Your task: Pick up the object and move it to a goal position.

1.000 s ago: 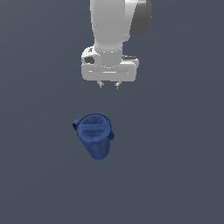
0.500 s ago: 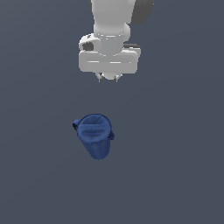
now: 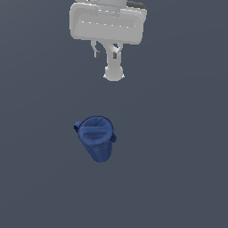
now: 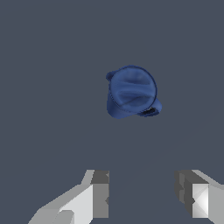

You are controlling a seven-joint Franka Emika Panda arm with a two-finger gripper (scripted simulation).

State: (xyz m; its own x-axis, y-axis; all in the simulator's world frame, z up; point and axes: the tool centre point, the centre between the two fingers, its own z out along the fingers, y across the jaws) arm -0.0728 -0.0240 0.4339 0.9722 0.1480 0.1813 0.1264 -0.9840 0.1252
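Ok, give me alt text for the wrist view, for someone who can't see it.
A dark blue pitcher with a wide round rim sits alone on a plain grey surface, untouched. The gripper hangs apart from it, its two grey jaws open with nothing between them.

We count one dark blue cup (image 3: 96, 137) on the grey floor (image 3: 178, 156), and no second object beside it. We also count one gripper (image 3: 105, 52) with two fingers (image 4: 99, 192), and one arm.
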